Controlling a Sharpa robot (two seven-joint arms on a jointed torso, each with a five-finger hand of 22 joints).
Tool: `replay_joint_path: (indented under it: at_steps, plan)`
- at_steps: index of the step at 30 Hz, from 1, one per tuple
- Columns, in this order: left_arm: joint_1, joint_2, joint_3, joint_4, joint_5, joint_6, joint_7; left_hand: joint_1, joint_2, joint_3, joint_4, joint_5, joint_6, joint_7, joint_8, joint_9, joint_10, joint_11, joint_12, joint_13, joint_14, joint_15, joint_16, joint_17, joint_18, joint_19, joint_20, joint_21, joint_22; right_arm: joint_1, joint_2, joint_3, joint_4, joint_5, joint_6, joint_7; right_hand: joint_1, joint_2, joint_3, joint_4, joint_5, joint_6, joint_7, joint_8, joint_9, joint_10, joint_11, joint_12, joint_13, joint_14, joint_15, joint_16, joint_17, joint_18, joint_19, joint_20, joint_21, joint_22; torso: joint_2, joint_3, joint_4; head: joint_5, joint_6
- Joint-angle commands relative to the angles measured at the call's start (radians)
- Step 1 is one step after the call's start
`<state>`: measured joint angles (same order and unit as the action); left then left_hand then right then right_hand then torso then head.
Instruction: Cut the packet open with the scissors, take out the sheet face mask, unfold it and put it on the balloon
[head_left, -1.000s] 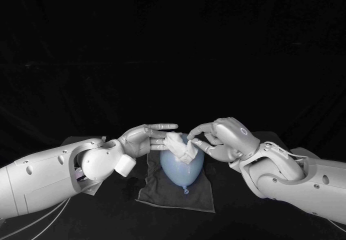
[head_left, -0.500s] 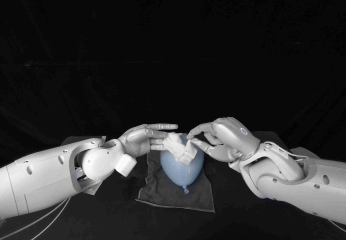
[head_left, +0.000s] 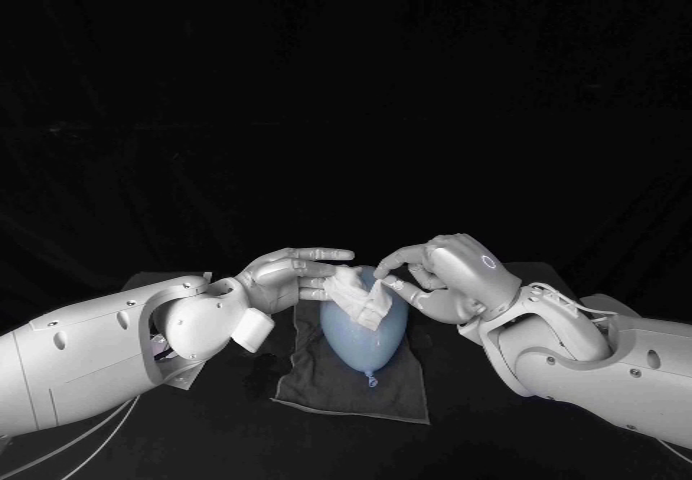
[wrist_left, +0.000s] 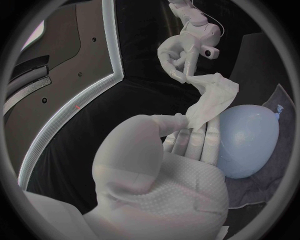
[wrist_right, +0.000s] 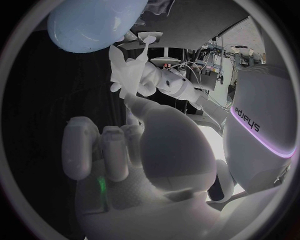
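The silver left hand (head_left: 289, 278) pinches one end of the limp, crumpled white sheet face mask (head_left: 356, 292) between thumb and straightened fingers. The mask hangs twisted over the wide end of the smooth, pale-blue teardrop balloon (head_left: 362, 340), which lies on a dark rumpled cloth (head_left: 310, 385). The right hand (head_left: 450, 275) pinches the mask's other end with curled fingers.

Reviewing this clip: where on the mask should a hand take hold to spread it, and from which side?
Probably its two outer ends, each hand coming from its own side. The mask hangs between the hands as a twisted, bunched strip, so only the ends offer free edges. The left hand and right hand pinch it there; pulling apart should open the folds.
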<state>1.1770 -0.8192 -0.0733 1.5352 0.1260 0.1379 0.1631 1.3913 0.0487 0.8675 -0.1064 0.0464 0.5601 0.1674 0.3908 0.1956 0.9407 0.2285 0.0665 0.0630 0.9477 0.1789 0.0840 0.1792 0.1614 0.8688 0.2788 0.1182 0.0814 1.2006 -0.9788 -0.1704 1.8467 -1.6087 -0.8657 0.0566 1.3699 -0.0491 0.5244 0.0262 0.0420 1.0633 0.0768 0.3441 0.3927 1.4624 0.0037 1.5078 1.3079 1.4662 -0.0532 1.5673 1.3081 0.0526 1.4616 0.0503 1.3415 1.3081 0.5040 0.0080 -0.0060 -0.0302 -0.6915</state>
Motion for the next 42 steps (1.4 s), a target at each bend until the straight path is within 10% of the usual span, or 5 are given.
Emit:
replay_joint_path:
  at_steps: [1,18,37,42]
  plan:
    - [0.001,0.002,0.001,0.001,-0.011,-0.028,0.007,-0.006,0.017,0.001,0.021,0.001,0.013,0.128,0.007,-0.001,0.019,-0.002,0.007,0.001,0.012,-0.003,0.007,-0.002,0.021,0.011,0.000,0.008,0.000,0.000,-0.003,0.001,0.004,-0.014,-0.005,-0.004,-0.013,0.001,0.006,0.001,0.007,0.009,0.000,0.002,0.036,0.080,-0.003,0.005,0.223,0.105,-0.007,0.003,0.263,-0.008,0.024,-0.001,0.001,0.203,0.000,-0.0001,0.0001,0.002,0.000]
    - [0.001,0.002,0.001,-0.003,-0.011,-0.148,-0.006,-0.023,-0.014,-0.120,0.136,0.001,0.065,0.118,0.038,0.009,0.115,-0.020,0.009,0.002,0.069,-0.021,0.024,0.001,0.025,0.062,-0.007,0.017,-0.008,0.001,-0.052,0.001,0.057,-0.015,0.014,-0.013,-0.014,0.000,0.008,0.000,0.007,0.007,0.000,0.005,0.039,0.081,-0.003,0.007,0.224,0.105,-0.007,0.003,0.263,-0.008,0.025,-0.001,0.004,0.204,0.000,-0.0004,-0.0004,-0.002,-0.004]
    - [0.001,-0.001,0.001,0.000,-0.011,-0.229,-0.027,0.002,-0.098,-0.230,0.129,0.002,0.083,0.105,0.045,0.009,0.161,-0.036,0.000,0.000,0.098,-0.035,0.032,0.004,0.025,0.095,-0.021,0.019,-0.011,0.001,-0.080,0.000,0.082,-0.021,0.022,-0.025,-0.016,-0.001,0.009,0.000,0.007,0.006,0.000,0.007,0.041,0.082,-0.003,0.008,0.225,0.105,-0.007,0.003,0.263,-0.009,0.025,-0.001,0.006,0.204,0.000,-0.0001,0.0005,-0.001,-0.004]
    - [0.001,-0.001,0.001,0.003,-0.014,-0.226,-0.040,0.063,-0.101,-0.234,0.070,0.002,0.112,0.094,0.052,0.008,0.200,-0.049,0.004,0.001,0.128,-0.050,0.044,0.010,0.022,0.124,-0.045,0.040,-0.002,0.001,-0.075,0.000,0.076,-0.026,0.013,-0.030,-0.016,-0.001,0.009,0.000,0.007,0.006,0.000,0.007,0.041,0.082,-0.003,0.008,0.225,0.105,-0.007,0.003,0.263,-0.009,0.025,-0.001,0.006,0.204,0.001,-0.0002,0.0002,-0.003,-0.004]
